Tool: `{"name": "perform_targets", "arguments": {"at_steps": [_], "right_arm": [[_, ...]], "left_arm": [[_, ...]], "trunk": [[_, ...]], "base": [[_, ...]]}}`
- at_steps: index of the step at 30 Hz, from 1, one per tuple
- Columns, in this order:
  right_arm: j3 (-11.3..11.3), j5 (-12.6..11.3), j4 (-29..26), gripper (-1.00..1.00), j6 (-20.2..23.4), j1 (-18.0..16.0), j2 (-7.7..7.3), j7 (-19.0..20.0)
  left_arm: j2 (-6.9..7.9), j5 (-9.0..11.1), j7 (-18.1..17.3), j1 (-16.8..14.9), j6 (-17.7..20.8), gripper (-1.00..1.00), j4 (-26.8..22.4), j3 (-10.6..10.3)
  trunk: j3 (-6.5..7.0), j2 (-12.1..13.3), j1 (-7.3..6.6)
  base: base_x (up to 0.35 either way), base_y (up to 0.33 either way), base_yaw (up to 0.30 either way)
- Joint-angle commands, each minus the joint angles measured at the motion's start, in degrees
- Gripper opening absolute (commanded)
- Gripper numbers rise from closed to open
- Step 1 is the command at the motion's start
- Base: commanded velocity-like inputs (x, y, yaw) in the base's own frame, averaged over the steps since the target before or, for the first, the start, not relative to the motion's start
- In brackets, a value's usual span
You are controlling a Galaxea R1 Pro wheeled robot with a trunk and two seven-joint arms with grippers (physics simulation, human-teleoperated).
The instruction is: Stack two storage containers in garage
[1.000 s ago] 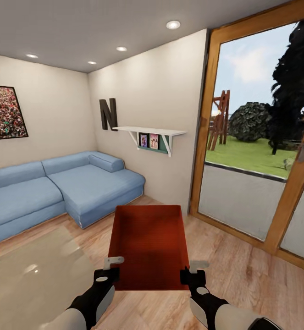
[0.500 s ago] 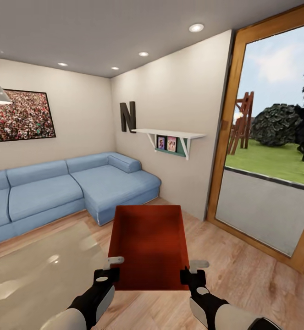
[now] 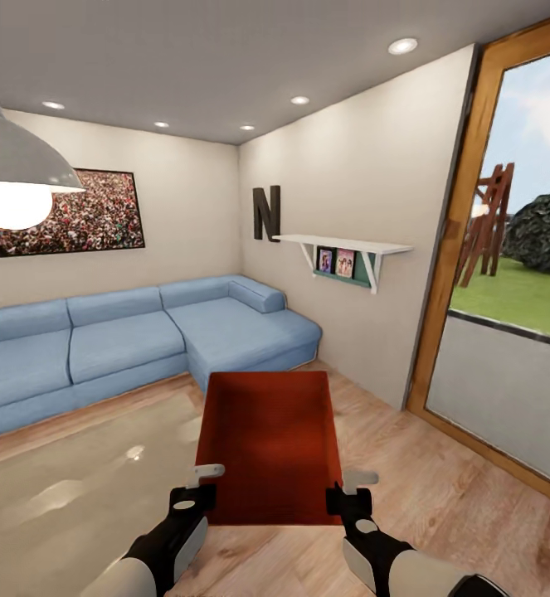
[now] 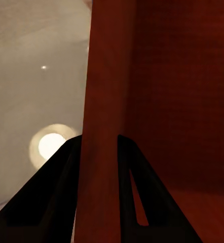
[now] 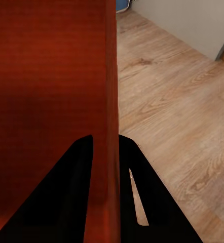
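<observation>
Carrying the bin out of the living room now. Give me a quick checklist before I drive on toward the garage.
1. Left gripper on the bin wall: ok, fingers either side of the wall in the left wrist view.
2. Right gripper on the opposite wall: ok, wall sits between its fingers.
3. Bin level: ok, near edge looks even in the head view.
4. Bin clear of the sofa: ok, wood floor shows between them.
5. Pendant lamp overhead at the left: cannot tell the clearance.
6. Second bin and the route to the garage: cannot tell from these pictures.
</observation>
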Motion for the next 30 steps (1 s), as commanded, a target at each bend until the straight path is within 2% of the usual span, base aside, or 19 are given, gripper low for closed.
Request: {"name": "perform_targets", "arguments": {"at_steps": [1, 30], "right_arm": [[-0.96, 0.03, -0.11, -1.00, -0.14, -0.02, -0.62, 0.00], [-0.96, 0.04, -0.11, -1.00, -0.18, -0.02, -0.57, 0.00]], "left_arm": [[0.73, 0.49, 0.62, -0.07, 0.39, -1.00, -0.14, 1.19], [0.70, 0.49, 0.62, -0.06, 0.39, -1.00, 0.07, 1.21]], "trunk": [[-0.09, -0.07, 0.01], [-0.09, -0.07, 0.01]], "base": [[0.000, 0.000, 0.295], [0.000, 0.000, 0.300]]}}
